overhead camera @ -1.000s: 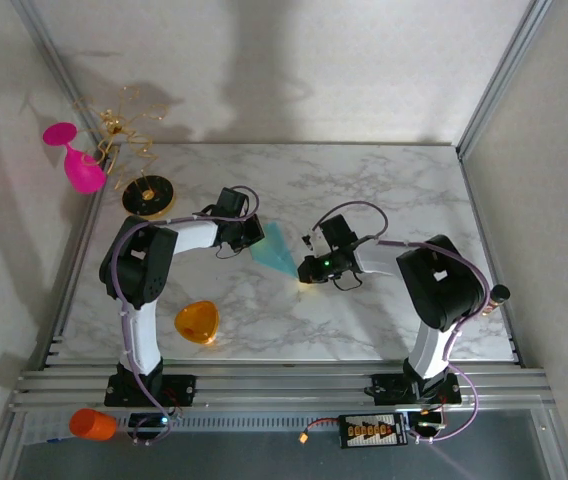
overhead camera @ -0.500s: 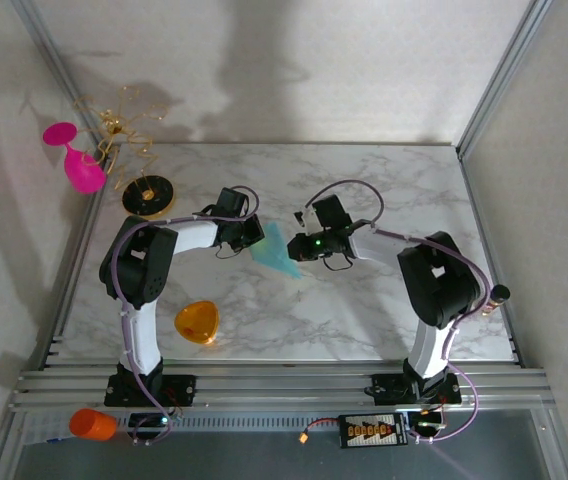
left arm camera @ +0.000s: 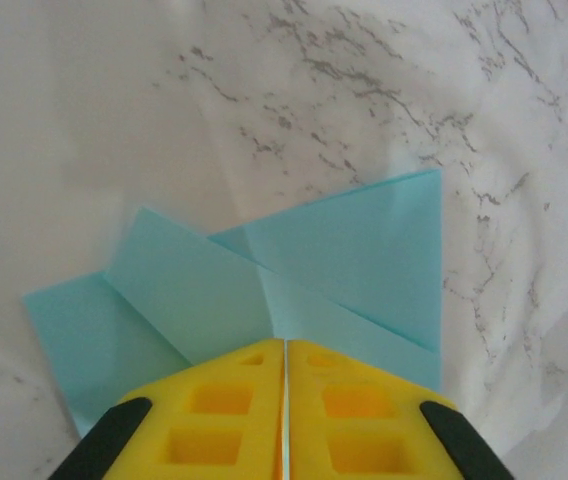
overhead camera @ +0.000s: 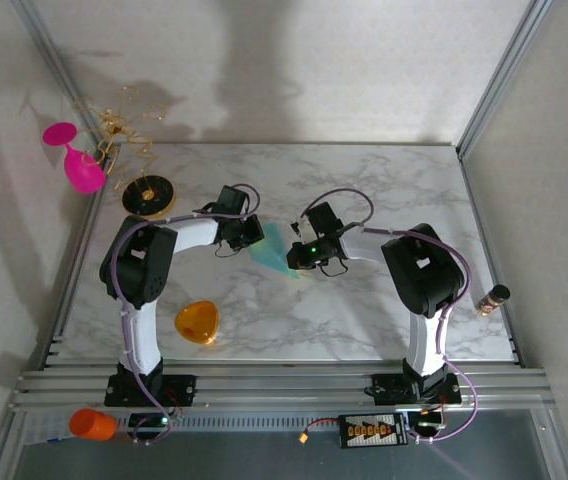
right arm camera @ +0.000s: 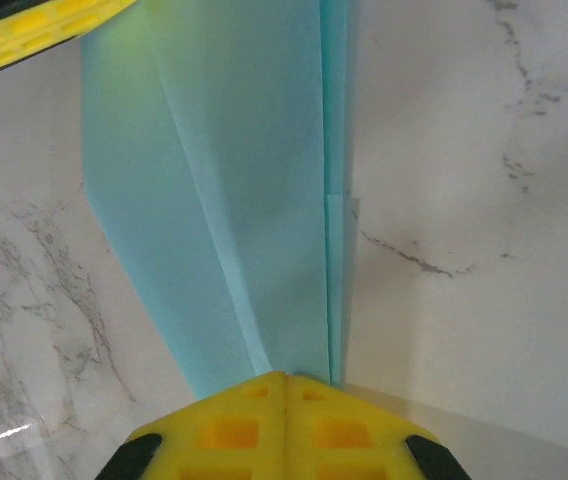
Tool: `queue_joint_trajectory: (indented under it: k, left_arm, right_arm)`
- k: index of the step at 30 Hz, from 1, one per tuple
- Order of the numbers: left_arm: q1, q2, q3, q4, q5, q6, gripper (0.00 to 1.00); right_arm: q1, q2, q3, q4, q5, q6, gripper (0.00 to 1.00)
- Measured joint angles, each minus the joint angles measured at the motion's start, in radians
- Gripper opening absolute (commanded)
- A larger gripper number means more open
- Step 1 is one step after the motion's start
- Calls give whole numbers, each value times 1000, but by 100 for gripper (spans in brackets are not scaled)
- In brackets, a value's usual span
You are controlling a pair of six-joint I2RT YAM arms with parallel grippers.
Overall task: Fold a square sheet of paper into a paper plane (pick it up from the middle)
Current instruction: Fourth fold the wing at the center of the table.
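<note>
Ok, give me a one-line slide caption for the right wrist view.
Right claw shut on the near end of a teal paper plane, left claw holding its far end, marble table beneath.

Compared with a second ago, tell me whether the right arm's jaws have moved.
Yes. The right gripper shifted left and slightly toward the back wall, judged against the orange piece.
</note>
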Motion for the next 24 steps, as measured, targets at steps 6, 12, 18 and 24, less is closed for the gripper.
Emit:
queue_joint_trajectory:
  k: [6,12,18,24]
  left_arm:
    - [-66,-69,-36,6,7,7,16]
    - [-131,-78,-40,10,23,34,12]
    - [-136,-20,-24,-19,14,61,12]
    - [-127,-1,5,-37,-1,78,15]
  right_arm:
    - [5,0,7,-10,19,0,4]
    - [5,2,8,-13,18,0,4]
    - [5,5,14,-20,18,0,4]
    - [5,6,15,-20,24,-7,4]
